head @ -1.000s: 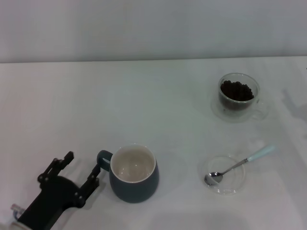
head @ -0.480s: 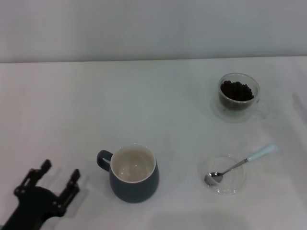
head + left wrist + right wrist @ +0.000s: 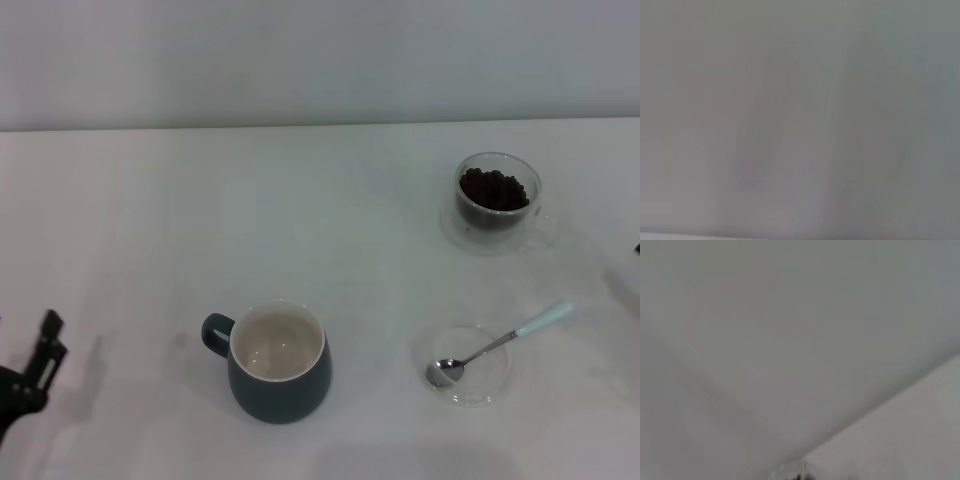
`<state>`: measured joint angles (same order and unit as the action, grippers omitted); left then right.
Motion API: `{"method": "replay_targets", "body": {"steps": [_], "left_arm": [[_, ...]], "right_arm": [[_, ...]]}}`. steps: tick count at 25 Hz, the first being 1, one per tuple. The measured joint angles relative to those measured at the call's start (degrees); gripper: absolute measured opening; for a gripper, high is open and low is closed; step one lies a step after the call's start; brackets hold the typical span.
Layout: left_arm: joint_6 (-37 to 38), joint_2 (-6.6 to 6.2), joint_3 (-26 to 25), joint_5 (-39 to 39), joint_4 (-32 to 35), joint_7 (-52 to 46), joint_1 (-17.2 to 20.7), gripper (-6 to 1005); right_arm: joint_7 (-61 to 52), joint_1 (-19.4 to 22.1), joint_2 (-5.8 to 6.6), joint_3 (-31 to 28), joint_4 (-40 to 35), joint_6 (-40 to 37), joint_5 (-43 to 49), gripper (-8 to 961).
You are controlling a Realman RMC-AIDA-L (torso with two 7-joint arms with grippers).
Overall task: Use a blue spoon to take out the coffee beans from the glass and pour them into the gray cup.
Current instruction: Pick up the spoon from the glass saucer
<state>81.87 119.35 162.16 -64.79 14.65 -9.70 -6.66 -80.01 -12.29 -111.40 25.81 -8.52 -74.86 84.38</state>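
The gray cup (image 3: 280, 385) stands upright near the front middle of the table, its cream inside empty and its handle toward my left. The glass (image 3: 497, 212) stands at the back right with a heap of coffee beans (image 3: 492, 189) in it. The blue spoon (image 3: 500, 343) lies with its metal bowl in a flat clear saucer (image 3: 472, 388) and its pale blue handle pointing to the back right. My left gripper (image 3: 40, 350) is at the far left edge, mostly out of frame, well away from the cup. My right gripper is out of view. Both wrist views show only plain grey surface.
The white table (image 3: 320, 230) meets a pale wall at the back. The glass stands on a faint round clear coaster (image 3: 452, 235). Wide bare tabletop lies between the cup, the saucer and the glass.
My left gripper has drawn back from beside the cup's handle to the left, nearly leaving the frame. The cup, the spoon and the glass have not moved.
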Motion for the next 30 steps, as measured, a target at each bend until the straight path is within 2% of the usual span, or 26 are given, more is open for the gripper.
{"method": "replay_targets", "body": {"steps": [4,8,10,30], "left_arm": [[0.3,0.00,0.0,-4.3,0.0,0.0,-0.4,735],[0.7,0.00,0.0,-6.3,0.0,-0.1,-1.5,733],[0.8,0.00,0.0,-6.4,0.0,-0.1,-2.2,732],[0.8,-0.06,0.1,-6.3,-0.9,0.0,-3.8,733]], "right_arm": [[-1.7,1.2,-0.90,3.1,0.7,-0.9,0.0,862],[-1.8,1.3,-2.66,5.9,0.9,-0.6,0.0,861],[-1.7,1.1,-3.09,6.9,1.0,-0.5,0.0,861],[-1.9,-2.6,-3.29,11.7,3.2,-0.3,0.2,860]]}}
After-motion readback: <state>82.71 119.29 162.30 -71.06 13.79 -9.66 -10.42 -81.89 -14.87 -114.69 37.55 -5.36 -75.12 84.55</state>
